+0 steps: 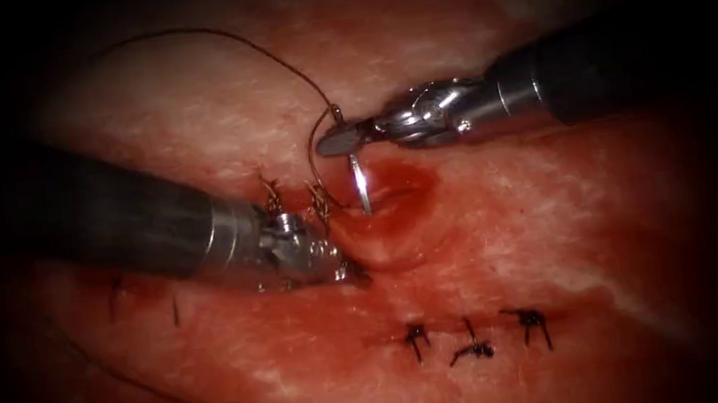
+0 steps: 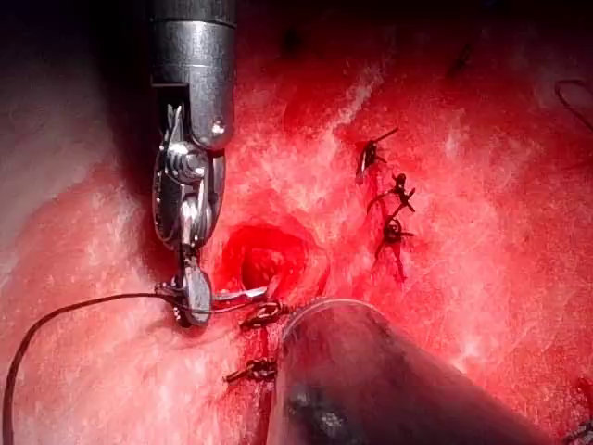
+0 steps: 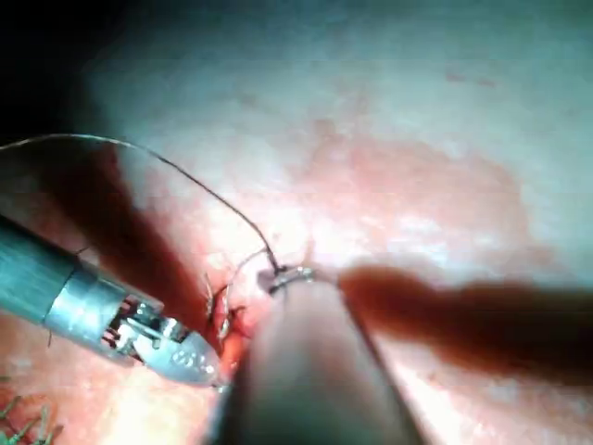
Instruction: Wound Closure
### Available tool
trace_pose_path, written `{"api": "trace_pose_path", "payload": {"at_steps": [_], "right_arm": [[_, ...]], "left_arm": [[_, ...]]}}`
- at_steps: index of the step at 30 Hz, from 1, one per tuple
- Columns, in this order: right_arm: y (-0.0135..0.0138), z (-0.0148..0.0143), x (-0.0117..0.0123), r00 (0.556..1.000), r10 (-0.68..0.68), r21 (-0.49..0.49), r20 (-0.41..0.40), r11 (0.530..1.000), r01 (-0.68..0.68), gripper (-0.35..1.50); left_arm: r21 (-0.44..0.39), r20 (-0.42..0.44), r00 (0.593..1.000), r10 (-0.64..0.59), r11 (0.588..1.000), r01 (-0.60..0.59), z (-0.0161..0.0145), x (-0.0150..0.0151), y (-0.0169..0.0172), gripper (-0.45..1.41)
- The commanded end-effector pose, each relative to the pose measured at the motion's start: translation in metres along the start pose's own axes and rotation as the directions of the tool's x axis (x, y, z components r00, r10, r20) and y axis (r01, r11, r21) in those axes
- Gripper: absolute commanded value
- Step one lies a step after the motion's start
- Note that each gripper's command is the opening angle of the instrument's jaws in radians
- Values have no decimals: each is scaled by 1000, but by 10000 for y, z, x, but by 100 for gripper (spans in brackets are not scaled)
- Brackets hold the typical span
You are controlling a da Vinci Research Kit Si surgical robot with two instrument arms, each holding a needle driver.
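The tissue has an open, red-wet stretch of cut. My right tool comes in from the right above it and is shut on the curved needle near its thread end. The needle hangs down, its point at the cut's upper lip; I cannot tell whether it has entered. The left wrist view shows the needle in the right tool beside the cut. Thread arcs up and left from the needle's end. My left tool, jaws shut, presses on the cut's lower left lip.
Two thread knots sit on the closed cut just left of the needle, also seen as knots. Three dark older stitches lie lower right, and short stitch ends lower left. Red fluid wets the tissue around the cut.
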Motion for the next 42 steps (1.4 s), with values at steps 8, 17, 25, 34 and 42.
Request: {"api": "trace_pose_path", "payload": {"at_steps": [8, 17, 25, 34, 42], "right_arm": [[-10, 16, -15, 994, 101, 35, 45, 994, -102, -35], [-17, 16, -21, 979, 191, 36, 65, 980, -193, -35], [-25, 16, -29, 967, 239, 38, 85, 969, -243, -35], [-41, 21, -43, 948, 289, 35, 136, 955, -296, -35], [-54, 30, -58, 935, 296, 49, 196, 949, -311, -35]], "left_arm": [[-3, 1, 1000, 1, 1000, -1, 7, -2, 5, -8], [-4, 1, 1000, 1, 1000, -1, 7, -3, 4, -8], [-4, 1, 1000, 2, 1000, -2, 6, -3, 4, -8], [-6, 1, 1000, 2, 1000, -2, 5, -3, 4, -6], [-10, 1, 1000, 3, 1000, -3, 4, -3, 3, -6]]}}
